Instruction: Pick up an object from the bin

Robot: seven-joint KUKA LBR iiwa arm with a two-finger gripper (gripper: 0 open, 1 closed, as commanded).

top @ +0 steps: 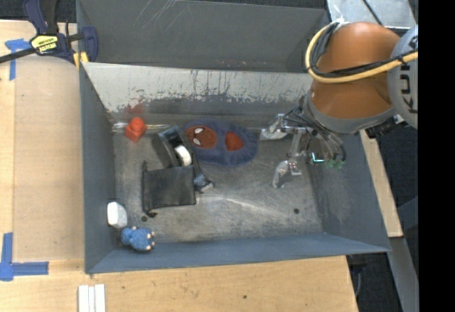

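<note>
The gripper (281,154) has its two thin metal fingers (273,132) spread wide with nothing between them, hanging over the bare, scuffed floor of the bin (249,205); just to the left of the fingers, apart from them, lies a blue soft toy (242,153), a low rounded lump of fuzzy cloth with two orange-red patches on top, and as the nearest thing it looks the likeliest pick; I judge it light and squashy, unlikely to slip or break, best pinched across its near rounded edge so the cloth bunches between the pads, since a flat press on top would only flatten it; farther left, against the toy's far end, is a black and white holder (176,149), hard plastic by its look, boxy and awkward to span; below that a black flat slab (168,187), matte and thin, lying flush on the floor and hard to get under; farthest from the fingers sit a small orange block (135,130) by the back wall, and a white stub (116,214) and a little blue figure (137,238) in the near left corner; behind the fingers the arm's smooth orange cover (352,69) bulges over the right wall.
</note>
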